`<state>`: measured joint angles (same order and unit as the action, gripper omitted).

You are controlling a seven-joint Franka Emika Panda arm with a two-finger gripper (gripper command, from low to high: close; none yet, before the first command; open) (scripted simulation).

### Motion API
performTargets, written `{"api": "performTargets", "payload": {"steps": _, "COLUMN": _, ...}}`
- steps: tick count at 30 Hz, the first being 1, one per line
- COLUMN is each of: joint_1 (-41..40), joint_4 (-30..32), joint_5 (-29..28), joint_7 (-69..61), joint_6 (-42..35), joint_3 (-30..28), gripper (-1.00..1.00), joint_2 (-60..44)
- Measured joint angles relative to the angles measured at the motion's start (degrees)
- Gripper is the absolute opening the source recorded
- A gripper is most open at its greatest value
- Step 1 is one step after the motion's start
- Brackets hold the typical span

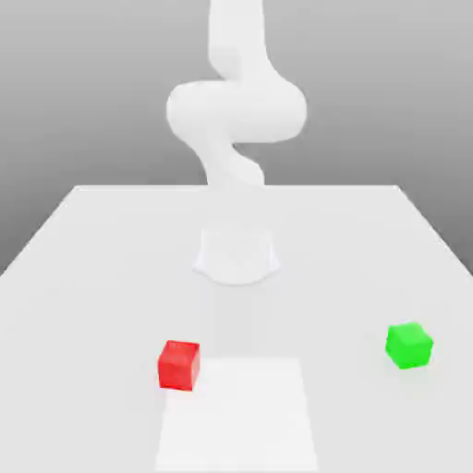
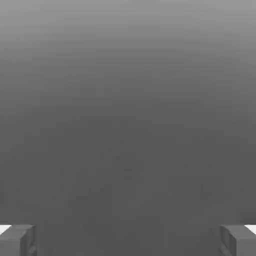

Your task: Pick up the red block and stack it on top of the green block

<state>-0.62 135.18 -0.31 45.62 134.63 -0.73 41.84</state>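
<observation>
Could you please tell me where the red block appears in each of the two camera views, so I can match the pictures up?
Exterior view: the red block sits on the white table, toward the exterior view's left and near the front, well apart from the green block.
Hand view: the red block is not in this picture; two gripper fingertips stand wide apart against plain grey.
Shared landmark: none; the grey backdrop is the sole common element.

I am seeing the red block (image 1: 178,364) sitting on the table (image 1: 83,277) toward the exterior view's left, near the front edge. The green block (image 1: 409,345) is sitting well apart to its right, with the arm's base (image 1: 236,254) standing farther back between them.
</observation>
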Motion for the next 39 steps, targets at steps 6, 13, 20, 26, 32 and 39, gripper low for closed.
{"api": "performTargets", "payload": {"steps": 6, "joint_1": -1.91, "joint_4": 9.39, "joint_5": -0.72, "joint_7": -0.67, "joint_6": 8.14, "joint_3": -2.08, "gripper": 0.00, "joint_2": -11.60}}
{"api": "performTargets", "payload": {"steps": 13, "joint_1": -4.22, "joint_4": 20.54, "joint_5": -1.33, "joint_7": -1.64, "joint_6": 17.91, "joint_3": -4.68, "gripper": 0.00, "joint_2": -25.65}}
{"api": "performTargets", "payload": {"steps": 20, "joint_1": -5.93, "joint_4": 28.48, "joint_5": 1.05, "joint_7": -4.53, "joint_6": 30.54, "joint_3": -6.30, "gripper": 0.00, "joint_2": -43.00}}
{"api": "performTargets", "payload": {"steps": 26, "joint_1": -8.60, "joint_4": 27.29, "joint_5": 5.79, "joint_7": -7.99, "joint_6": 39.06, "joint_3": -2.50, "gripper": -1.00, "joint_2": -53.10}}
{"api": "performTargets", "payload": {"steps": 32, "joint_1": -8.92, "joint_4": 27.27, "joint_5": 5.62, "joint_7": -7.84, "joint_6": 39.22, "joint_3": -2.25, "gripper": -1.00, "joint_2": -53.30}}
{"api": "performTargets", "payload": {"steps": 39, "joint_1": -8.78, "joint_4": 29.16, "joint_5": -0.08, "joint_7": -3.74, "joint_6": 28.09, "joint_3": -3.85, "gripper": -1.00, "joint_2": -40.22}}
